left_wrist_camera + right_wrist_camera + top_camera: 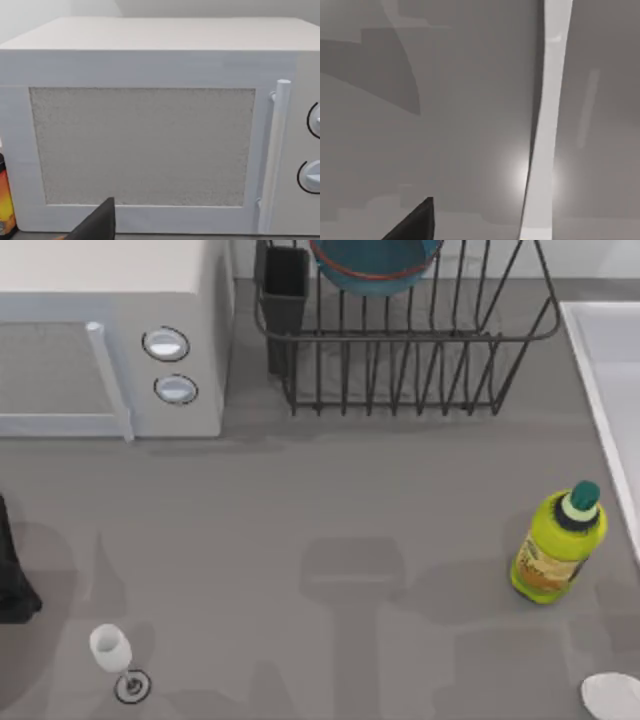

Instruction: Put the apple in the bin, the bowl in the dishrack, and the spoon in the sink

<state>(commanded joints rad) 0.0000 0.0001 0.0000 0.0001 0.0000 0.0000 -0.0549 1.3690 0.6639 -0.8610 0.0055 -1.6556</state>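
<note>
The left claw's dark wedge-shaped fingertip (97, 222) faces the boxy white microwave (150, 125) with its speckled door; whether it is spread, I cannot tell. The right claw's fingertip (415, 222) hangs over the smooth grey bench (445, 125) beside the sink's pale straight rim (545, 125); grip likewise unclear. The round teal bowl (375, 265) sits in the black wire dishrack (400, 360).

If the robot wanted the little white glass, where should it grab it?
Probably by the bowl of the glass, coming down from above. It stands upright near the table's front left, its stem is very thin, and its round foot rests flat, so the wider top part gives the end effector more to squeeze.
</note>
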